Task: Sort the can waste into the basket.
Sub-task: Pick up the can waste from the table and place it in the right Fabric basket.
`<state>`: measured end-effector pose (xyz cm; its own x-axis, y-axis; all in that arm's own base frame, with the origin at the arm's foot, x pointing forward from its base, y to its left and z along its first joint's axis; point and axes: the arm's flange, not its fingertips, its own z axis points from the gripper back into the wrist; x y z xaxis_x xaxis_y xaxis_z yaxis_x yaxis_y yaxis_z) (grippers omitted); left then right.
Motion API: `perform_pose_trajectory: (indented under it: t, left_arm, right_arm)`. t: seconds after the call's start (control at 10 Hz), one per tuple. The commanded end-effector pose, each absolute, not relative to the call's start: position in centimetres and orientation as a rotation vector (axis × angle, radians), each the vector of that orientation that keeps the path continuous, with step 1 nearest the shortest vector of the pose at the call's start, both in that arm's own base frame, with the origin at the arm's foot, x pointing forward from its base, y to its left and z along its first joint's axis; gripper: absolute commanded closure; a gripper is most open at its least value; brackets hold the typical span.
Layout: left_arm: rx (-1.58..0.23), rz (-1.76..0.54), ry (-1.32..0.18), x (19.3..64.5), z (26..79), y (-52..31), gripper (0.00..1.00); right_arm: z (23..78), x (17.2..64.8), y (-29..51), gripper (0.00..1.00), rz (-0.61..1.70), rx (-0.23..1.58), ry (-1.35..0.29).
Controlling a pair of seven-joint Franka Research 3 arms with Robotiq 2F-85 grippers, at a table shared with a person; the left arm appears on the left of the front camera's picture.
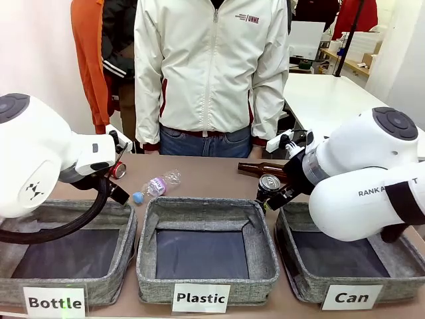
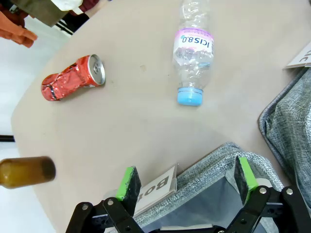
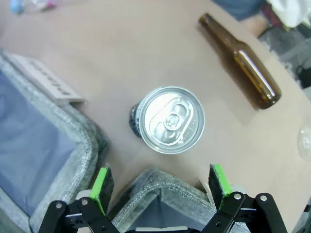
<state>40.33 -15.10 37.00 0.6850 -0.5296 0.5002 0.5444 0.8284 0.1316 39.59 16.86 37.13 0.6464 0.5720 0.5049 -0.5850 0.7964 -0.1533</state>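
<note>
A black can with a silver top [image 3: 170, 120] stands upright on the table just beyond the corner of the grey basket labelled "Can" [image 1: 300, 284]. My right gripper [image 3: 160, 183] hovers open over that basket's rim [image 3: 141, 182], the can a little ahead of its fingers. In the front view the black can [image 1: 269, 185] stands beside the right arm. A dented red can [image 2: 73, 77] lies on its side at the table's far left edge, also seen in the front view as the red can [image 1: 118, 170]. My left gripper [image 2: 187, 178] is open above the "Bottle" bin, well short of it.
A clear plastic bottle [image 2: 193, 53] with a blue cap lies near the red can. One brown glass bottle [image 3: 240, 60] lies past the black can, another [image 2: 26, 171] near the table edge. The bins "Bottle" [image 1: 40, 287] and "Plastic" [image 1: 149, 269] sit left of the basket. A person [image 1: 209, 73] stands at the far side.
</note>
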Motion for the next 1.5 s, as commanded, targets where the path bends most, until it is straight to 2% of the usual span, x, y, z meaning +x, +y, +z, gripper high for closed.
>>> perform_pose_trajectory:
  t: [0.0, 0.8, 1.0, 1.2, 1.4]
  left_arm:
    - [-0.028, -0.602, -0.552, 40.3, 37.0, -15.1, 0.00]
    - [-0.028, -0.602, -0.551, 40.3, 37.0, -15.1, 0.00]
    - [-0.026, -0.638, -0.495, 38.8, 38.4, -14.7, 0.00]
    - [-0.131, -0.707, -0.384, 35.2, 42.0, -14.9, 0.00]
    - [-0.184, -0.605, -0.326, 31.9, 45.5, -13.9, 0.00]
  right_arm:
    - [37.1, 39.6, 16.9, 0.00, 0.658, 0.025, -0.566]
    - [37.1, 39.6, 16.9, 0.00, 0.658, 0.024, -0.566]
    - [39.9, 39.1, 15.3, 0.00, 0.641, 0.076, -0.504]
    - [45.5, 36.9, 11.9, 0.00, 0.568, 0.091, -0.437]
    - [49.4, 34.5, 9.5, 0.00, 0.526, 0.226, -0.342]
